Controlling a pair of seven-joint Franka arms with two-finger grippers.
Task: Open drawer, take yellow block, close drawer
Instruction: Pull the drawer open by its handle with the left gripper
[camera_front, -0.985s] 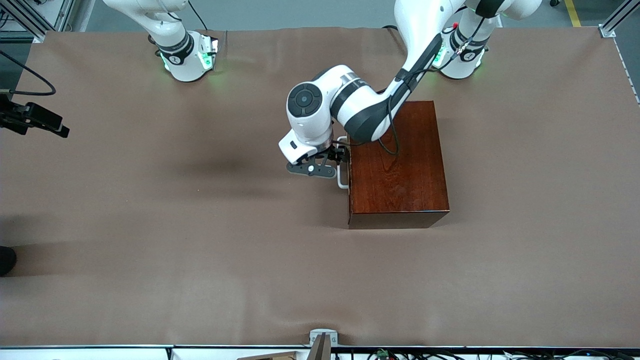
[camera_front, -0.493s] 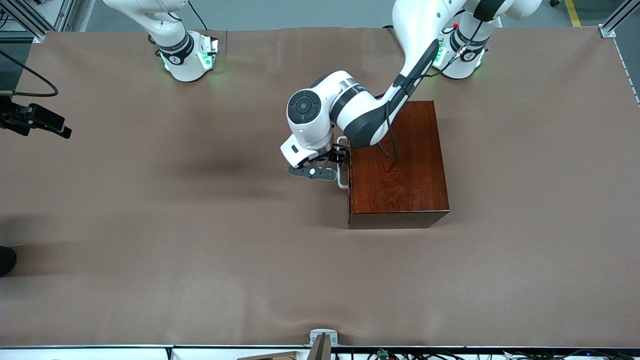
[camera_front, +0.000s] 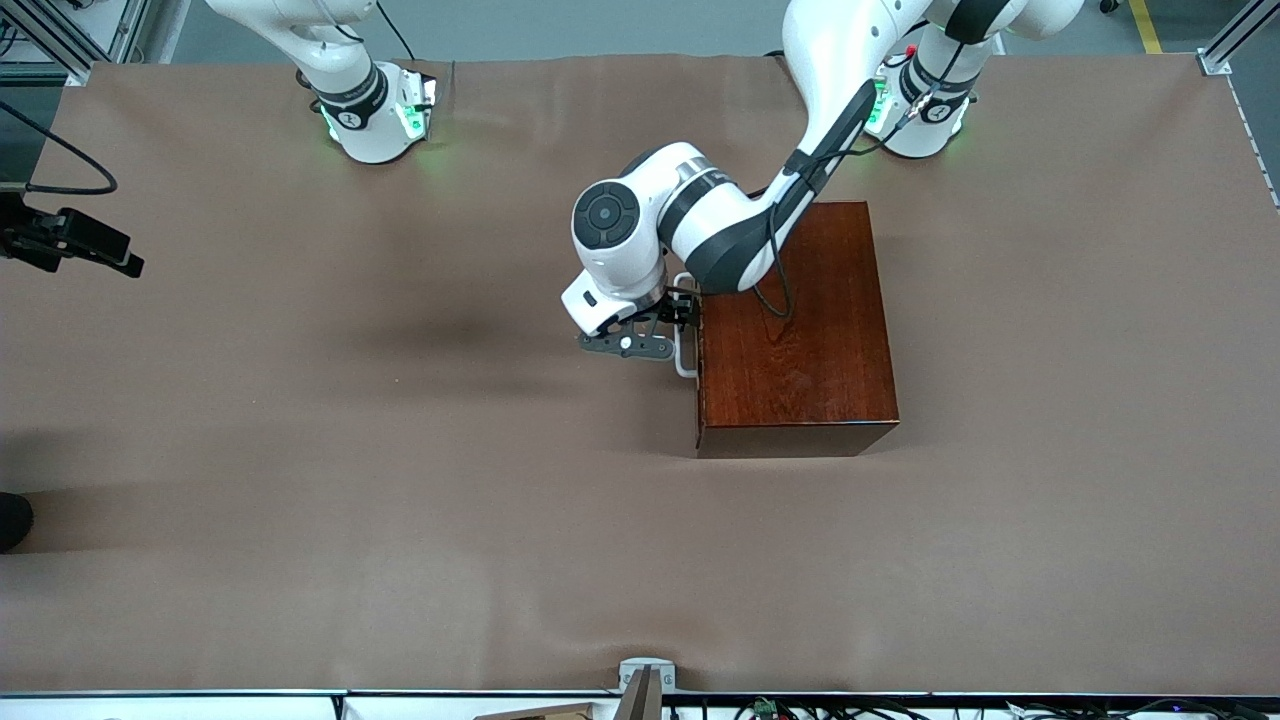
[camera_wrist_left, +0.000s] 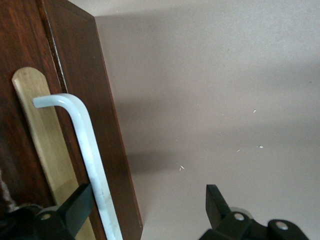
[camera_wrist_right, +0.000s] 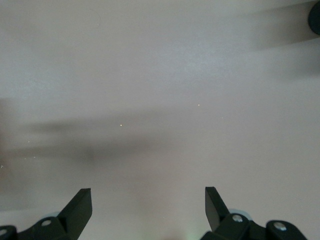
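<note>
The dark red-brown wooden box (camera_front: 795, 330) stands in the middle of the table, and its drawer (camera_wrist_left: 25, 100) is shut. The white bar handle (camera_front: 684, 352) faces the right arm's end. My left gripper (camera_front: 662, 328) is open at the handle. In the left wrist view the handle (camera_wrist_left: 87, 145) lies just inside one finger (camera_wrist_left: 80, 202). The other finger (camera_wrist_left: 214, 200) is over bare cloth, and the left gripper's midpoint (camera_wrist_left: 148, 196) is beside the box. My right gripper (camera_wrist_right: 148, 197) is open and empty over bare cloth, and it is at the left edge of the front view. The yellow block is hidden.
A brown cloth (camera_front: 400, 450) covers the whole table. A black camera mount (camera_front: 75, 243) juts in at the right arm's end. A small grey bracket (camera_front: 645, 672) sits at the table edge nearest the front camera.
My left gripper has edged slightly closer to the handle. The drawer stays shut and the box has not moved.
</note>
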